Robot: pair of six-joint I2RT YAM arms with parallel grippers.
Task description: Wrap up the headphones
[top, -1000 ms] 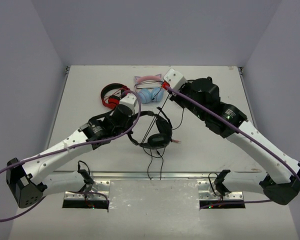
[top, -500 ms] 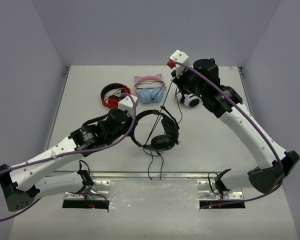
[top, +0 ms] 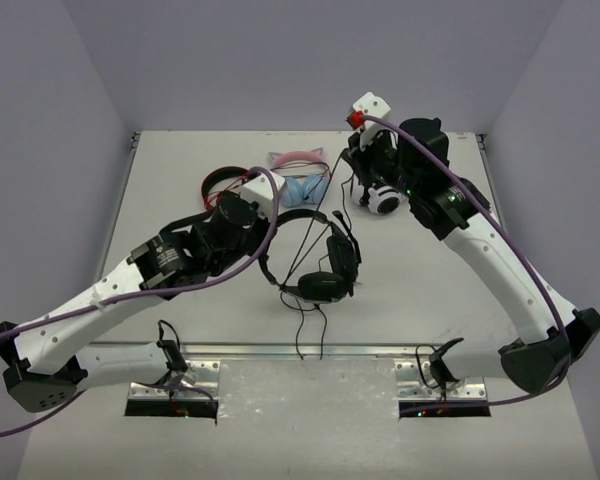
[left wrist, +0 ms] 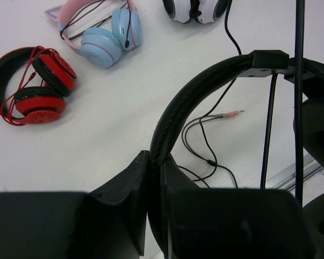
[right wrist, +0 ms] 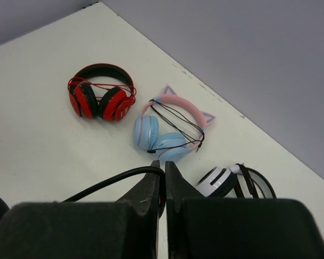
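Headphones [top: 323, 287] look light; their stiff headband [left wrist: 200, 81] sits clamped between fingers of the left gripper [left wrist: 154, 167]. Fingers of the right gripper [right wrist: 162, 175] pinch the thin cable [right wrist: 110, 184], limp and probably slippery, so hold it tight.

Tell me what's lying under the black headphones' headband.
Beneath the headband, the table shows loose loops of thin black cable and its plug. The left gripper, shut on the headband, covers the rest.

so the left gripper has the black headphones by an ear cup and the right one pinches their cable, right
No: the left wrist view shows the left gripper shut on the headband of the headphones, not an ear cup. The right gripper does pinch their cable.
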